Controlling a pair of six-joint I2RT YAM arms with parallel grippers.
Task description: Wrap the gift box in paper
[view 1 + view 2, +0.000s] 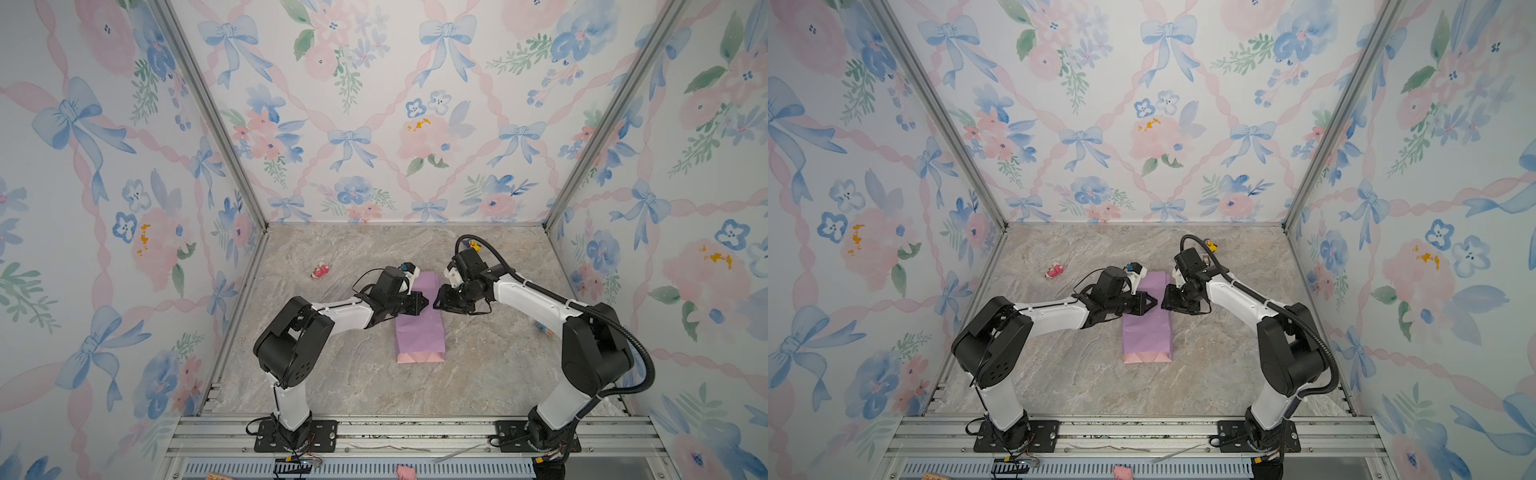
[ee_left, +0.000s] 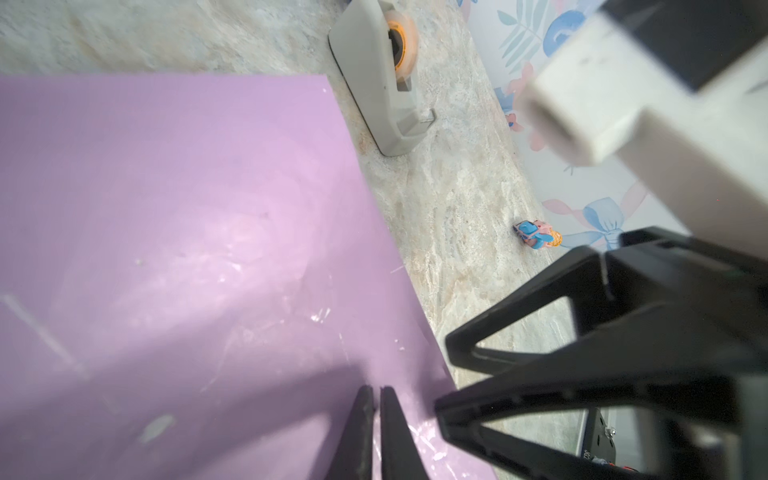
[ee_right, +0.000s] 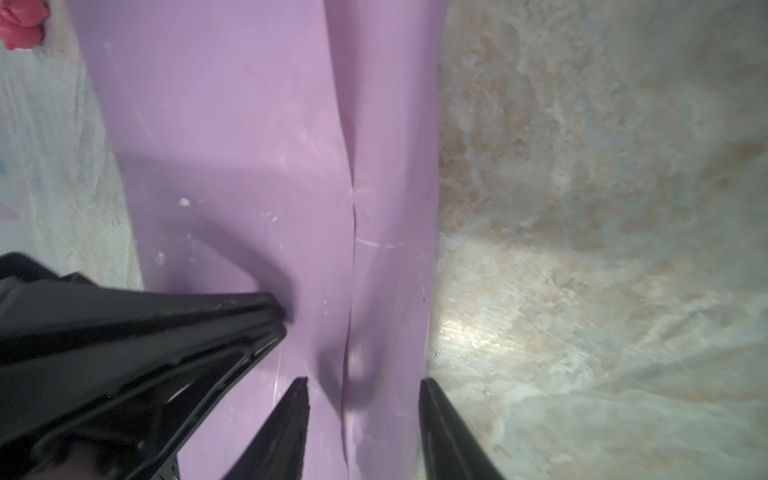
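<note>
The paper (image 1: 419, 336) (image 1: 1147, 332) lies as a long lilac wrap on the marble table, with its pink face showing at the folded near end. The gift box is hidden under it. My left gripper (image 1: 424, 304) (image 2: 372, 392) is shut, its tips resting on the paper's (image 2: 187, 208) top with nothing visibly between them. My right gripper (image 1: 437, 301) (image 3: 365, 382) faces it from the right and is open. Its fingers stand on either side of the overlapping seam in the paper (image 3: 232, 145) and grip nothing.
A grey tape dispenser (image 2: 382, 83) stands just off the paper's far corner. Small toys lie about: a pink one (image 1: 321, 271), a yellow one (image 1: 473, 245) and a blue-pink one (image 1: 542, 328) (image 2: 536, 235). Flowered walls close three sides.
</note>
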